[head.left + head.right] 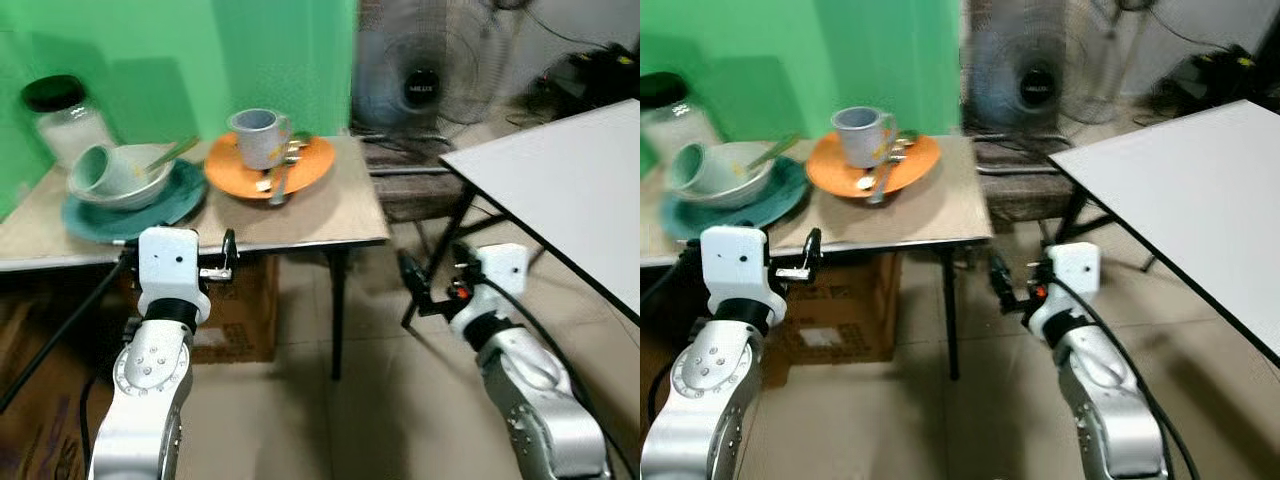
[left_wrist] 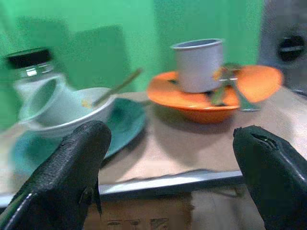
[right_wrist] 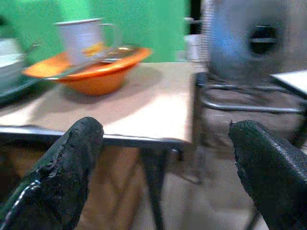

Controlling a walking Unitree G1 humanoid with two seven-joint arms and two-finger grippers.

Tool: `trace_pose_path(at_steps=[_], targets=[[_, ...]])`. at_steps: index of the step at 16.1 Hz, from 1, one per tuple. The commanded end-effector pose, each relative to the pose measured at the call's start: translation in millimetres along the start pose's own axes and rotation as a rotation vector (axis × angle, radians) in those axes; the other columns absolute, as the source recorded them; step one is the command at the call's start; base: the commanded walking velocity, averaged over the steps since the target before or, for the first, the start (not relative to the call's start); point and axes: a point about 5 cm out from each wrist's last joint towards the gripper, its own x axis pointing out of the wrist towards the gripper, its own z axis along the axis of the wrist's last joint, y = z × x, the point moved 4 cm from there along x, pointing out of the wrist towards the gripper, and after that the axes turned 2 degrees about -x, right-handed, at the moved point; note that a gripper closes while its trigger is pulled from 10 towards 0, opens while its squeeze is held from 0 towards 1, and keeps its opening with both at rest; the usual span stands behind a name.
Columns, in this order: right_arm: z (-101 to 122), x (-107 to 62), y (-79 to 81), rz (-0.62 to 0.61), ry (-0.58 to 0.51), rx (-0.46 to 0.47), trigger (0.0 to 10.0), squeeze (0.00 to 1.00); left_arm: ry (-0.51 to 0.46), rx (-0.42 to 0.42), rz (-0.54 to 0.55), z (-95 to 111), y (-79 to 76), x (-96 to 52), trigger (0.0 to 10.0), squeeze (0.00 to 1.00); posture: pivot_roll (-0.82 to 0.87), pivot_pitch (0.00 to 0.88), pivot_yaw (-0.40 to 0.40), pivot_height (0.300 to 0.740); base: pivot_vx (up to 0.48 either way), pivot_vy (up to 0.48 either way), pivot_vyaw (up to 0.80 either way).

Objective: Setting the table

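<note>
An orange plate on the small brown table carries a grey mug and some spoons. To its left, a teal plate holds a pale bowl with a tipped light-green cup and a spoon in it. My left gripper is open, higher than and in front of the table's near edge. My right gripper is also open, above table height, out by the table's right front corner. Neither holds anything.
A glass jar with a black lid stands at the table's back left. A larger white table stands to the right. A fan sits behind, against the wall. A cardboard box lies under the small table on the tiled floor.
</note>
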Motion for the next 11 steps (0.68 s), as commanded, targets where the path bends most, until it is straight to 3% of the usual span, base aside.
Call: trace_pose_path(at_steps=[1,3,11], targets=[[4.8,4.3,4.0,0.021,-0.018,0.000,10.0,0.00,-0.027,-0.006,0.000,7.6,3.6,-0.3,10.0,0.00,-0.03,0.014,0.017,0.740,0.319,0.000,0.80],[7.2,6.5,3.5,0.021,-0.030,0.015,10.0,0.00,-0.033,0.003,-0.006,9.2,3.5,0.4,10.0,0.00,-0.02,0.007,0.020,0.740,0.337,0.000,0.80],[21.3,14.5,-4.5,0.013,-0.084,0.043,10.0,0.00,-0.060,0.032,-0.045,16.8,1.2,5.5,10.0,0.00,-0.01,0.000,0.029,0.740,0.340,0.000,0.00]])
